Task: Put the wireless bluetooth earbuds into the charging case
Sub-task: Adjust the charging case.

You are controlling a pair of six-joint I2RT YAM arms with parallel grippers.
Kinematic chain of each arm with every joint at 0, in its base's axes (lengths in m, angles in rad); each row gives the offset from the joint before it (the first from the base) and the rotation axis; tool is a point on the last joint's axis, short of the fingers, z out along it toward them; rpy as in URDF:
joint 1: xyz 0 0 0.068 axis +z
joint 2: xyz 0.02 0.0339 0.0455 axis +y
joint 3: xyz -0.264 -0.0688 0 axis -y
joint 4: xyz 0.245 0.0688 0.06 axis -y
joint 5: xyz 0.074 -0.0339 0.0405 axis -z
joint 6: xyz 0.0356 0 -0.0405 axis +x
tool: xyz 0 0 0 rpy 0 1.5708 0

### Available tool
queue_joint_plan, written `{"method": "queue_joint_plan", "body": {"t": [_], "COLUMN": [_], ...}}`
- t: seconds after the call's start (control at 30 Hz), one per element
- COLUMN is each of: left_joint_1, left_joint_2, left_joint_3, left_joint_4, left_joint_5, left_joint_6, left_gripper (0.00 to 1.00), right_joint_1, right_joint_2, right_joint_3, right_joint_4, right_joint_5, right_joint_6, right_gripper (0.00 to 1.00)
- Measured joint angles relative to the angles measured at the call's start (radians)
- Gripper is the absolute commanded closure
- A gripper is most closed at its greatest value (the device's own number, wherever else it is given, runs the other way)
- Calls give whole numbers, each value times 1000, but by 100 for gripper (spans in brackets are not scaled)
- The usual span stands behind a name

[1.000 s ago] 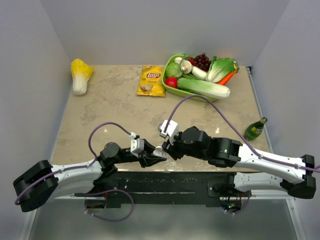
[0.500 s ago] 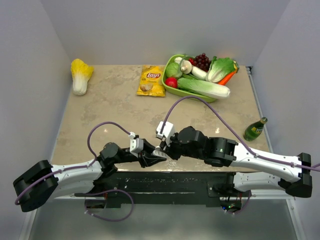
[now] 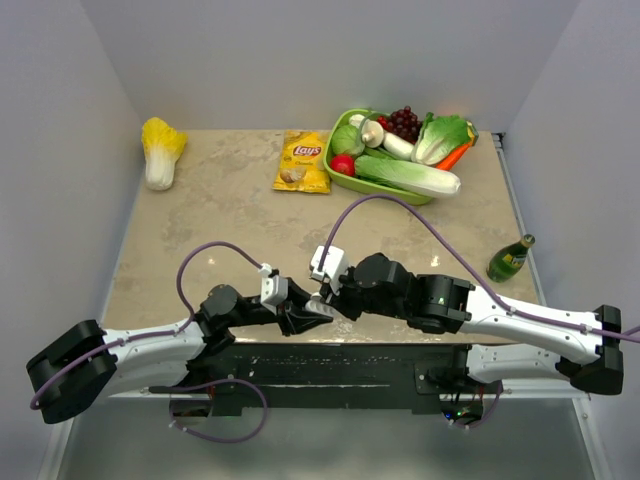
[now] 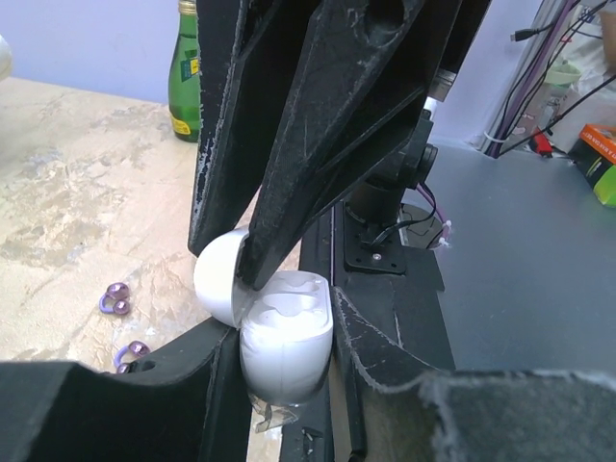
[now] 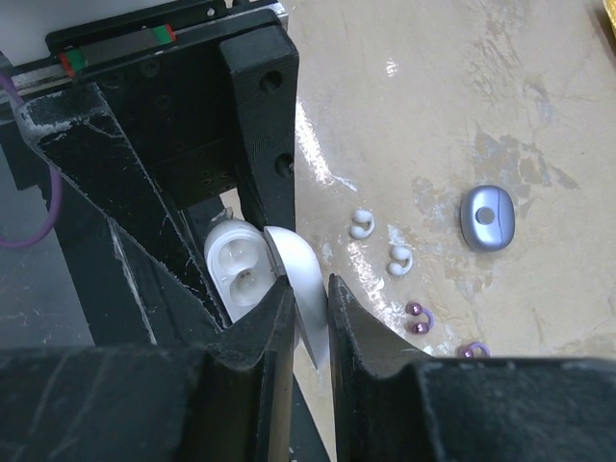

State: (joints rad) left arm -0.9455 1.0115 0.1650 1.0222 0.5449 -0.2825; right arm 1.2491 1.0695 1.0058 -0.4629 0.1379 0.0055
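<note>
**Both tools meet on the open charging case at the desk's near edge**

The left tool [image 3: 310,311] is clamped on the white charging case [image 4: 286,346]. Its two fingers press the case's sides and hold it well above the near edge of the desk [image 3: 220,220], about midway along that edge. The case is open, and the right wrist view shows two hollow seats inside it.

The lid [image 4: 218,279] is swung back. The right tool [image 3: 326,296] reaches in from the right, with its fingers drawn close together and the lid between them. One fingertip sits in the crease between lid and case, and the other lies against the lid's outer curve. The fingers pinch the lid.

The earbuds are all on the desk, close to the near edge and just beyond the case. Two white earbuds [image 5: 361,223] lie side by side but apart. The purple earbuds [image 5: 418,318] lie a little nearer the right arm. A closed blue-grey oval pod [image 5: 487,218] rests beside them, farther from the edge.

A green bottle [image 3: 510,258] stands near the right edge. A green basket [image 3: 336,172] of vegetables sits at the far edge toward the right corner, with a bag of crisps [image 3: 303,160] just left of it. A cabbage [image 3: 160,150] lies in the far left corner.
</note>
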Motion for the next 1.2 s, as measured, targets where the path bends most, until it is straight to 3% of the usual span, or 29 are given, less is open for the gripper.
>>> {"method": "queue_joint_plan", "body": {"t": [0.07, 0.1, 0.2, 0.33, 0.5, 0.67, 0.8, 0.9, 1.2], "left_joint_1": [0, 0, -5, -6, -5, -5, -6, -6, -6], "left_joint_2": [1, 2, 2, 2, 2, 2, 3, 4, 9], "left_joint_3": [0, 0, 0, 0, 0, 0, 1, 1, 2], "left_joint_4": [-1, 0, 4, 5, -5, -14, -14, -14, -15], "left_joint_5": [-1, -1, 2, 1, -6, -10, -9, -7, -7], "left_joint_6": [-6, -7, -14, -15, -14, -13, -13, -14, -13], "left_gripper": [52, 40, 38, 41, 58, 59, 50, 49, 58], "right_joint_1": [0, 0, 0, -1, 0, 0, 0, -1, -1], "right_joint_2": [0, 0, 0, 2, 3, 3, 3, 3, 3], "right_joint_3": [0, 2, 5, 5, 6, 6, 7, 7, 7], "right_joint_4": [-2, -6, -20, -38, -46, -51, -53, -55, -59], "right_joint_5": [0, 1, 4, 5, 1, 0, 1, 2, 2], "right_joint_6": [-9, -13, -18, -24, -26, -26, -29, -32, -33], "right_gripper": [100, 100, 100, 100, 100, 100, 100, 100, 100]}}
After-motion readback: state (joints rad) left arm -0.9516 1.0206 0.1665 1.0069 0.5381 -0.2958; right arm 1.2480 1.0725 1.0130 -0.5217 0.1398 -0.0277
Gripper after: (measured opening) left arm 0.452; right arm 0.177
